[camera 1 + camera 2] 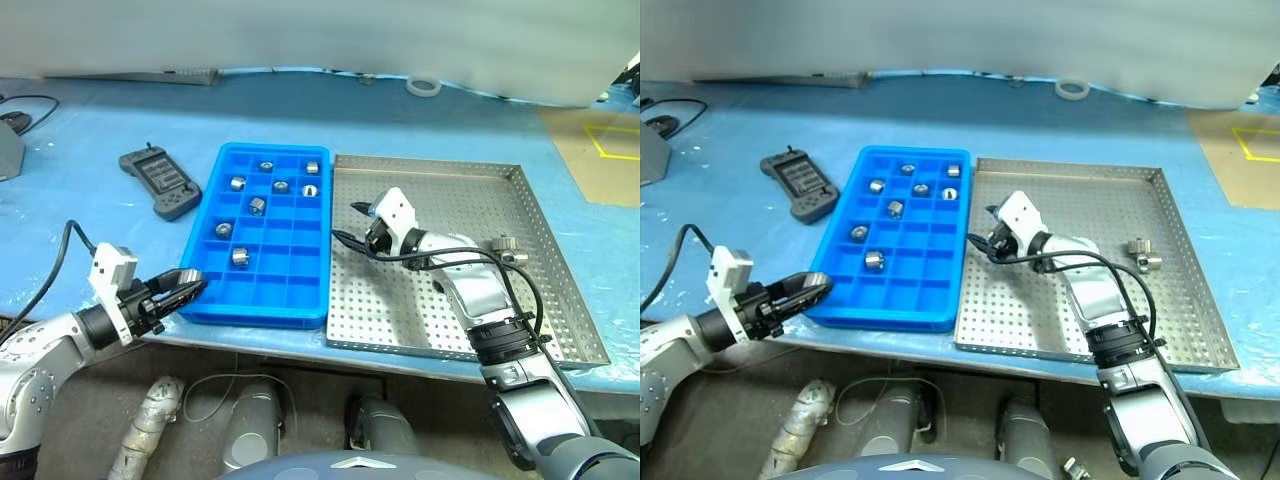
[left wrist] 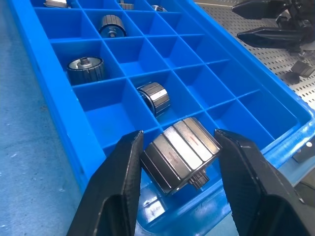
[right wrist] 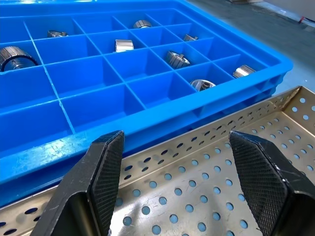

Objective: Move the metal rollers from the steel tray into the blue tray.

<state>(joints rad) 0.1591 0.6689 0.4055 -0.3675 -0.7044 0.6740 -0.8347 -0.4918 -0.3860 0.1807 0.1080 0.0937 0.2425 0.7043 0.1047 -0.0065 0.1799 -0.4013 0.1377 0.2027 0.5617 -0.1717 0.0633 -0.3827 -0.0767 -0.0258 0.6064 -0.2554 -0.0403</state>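
The blue tray (image 1: 262, 301) lies left of the steel tray (image 1: 450, 195), touching it. Several metal rollers (image 1: 240, 257) sit in separate compartments of the blue tray. Two more rollers (image 1: 1143, 254) lie in the steel tray near its right rim. My left gripper (image 1: 190, 290) hovers at the blue tray's near left corner, shut on a faceted metal roller (image 2: 179, 155) just above the corner compartments. My right gripper (image 1: 985, 228) stands open and empty low over the steel tray's perforated floor, close to the rim beside the blue tray (image 3: 147, 93).
A black handheld controller (image 1: 160, 182) lies left of the blue tray. A white tape ring (image 1: 424, 87) sits at the back of the table. A cable (image 1: 25, 105) and a grey device are at the far left. The table's front edge runs just below both trays.
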